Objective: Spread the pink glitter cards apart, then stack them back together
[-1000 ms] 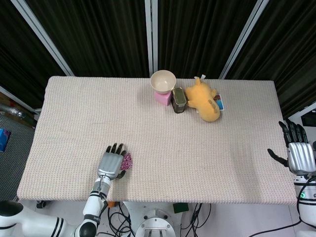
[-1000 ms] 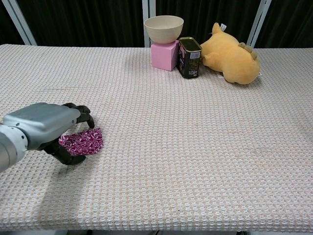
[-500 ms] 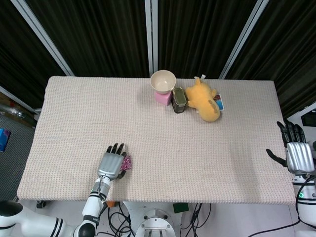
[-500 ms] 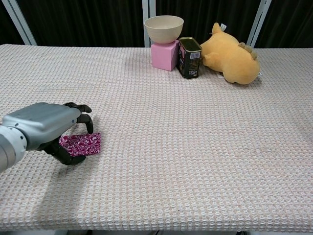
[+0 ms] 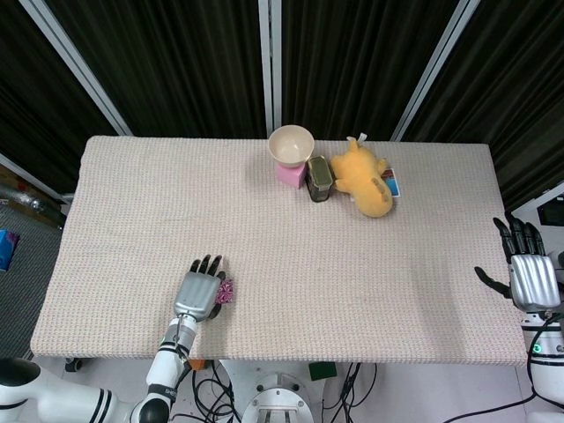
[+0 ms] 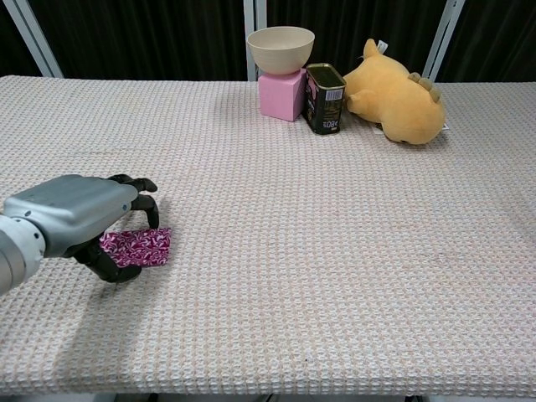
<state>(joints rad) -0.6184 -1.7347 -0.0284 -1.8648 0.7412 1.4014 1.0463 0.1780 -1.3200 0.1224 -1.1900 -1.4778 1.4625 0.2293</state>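
The bench (image 5: pixel 132 220) is covered with a pale woven cloth and is seen from above in the head view and from the front in the chest view.

The left hand (image 6: pixel 79 219) is positioned palm down over the near left part of the bench. Its dark fingers (image 6: pixel 138 201) are curled downward over the pink glitter cards (image 6: pixel 136 248), which lie flat on the cloth as a single stack, with their right portion exposed beyond the fingers. The thumb is tucked beneath the palm at the cards' near edge. The cards appear to be clasped between fingers and thumb, though actual contact cannot be confirmed from either view. In the head view only a small pink edge of the cards (image 5: pixel 226 292) is visible beside the left hand (image 5: pixel 199 293).

The right hand (image 5: pixel 525 273) is seen only in the head view, off the right edge of the bench and well apart from the cards. Its fingers are extended and spread, the thumb is held out to the side, and nothing is held in it.

At the far centre of the bench a cream bowl (image 6: pixel 280 48) is seated on a pink block (image 6: pixel 281 95). A dark tin (image 6: pixel 325 99) stands upright just beside the block, and a yellow plush toy (image 6: pixel 395 96) lies next to the tin. A small printed card (image 5: pixel 391 183) is partly covered by the toy.
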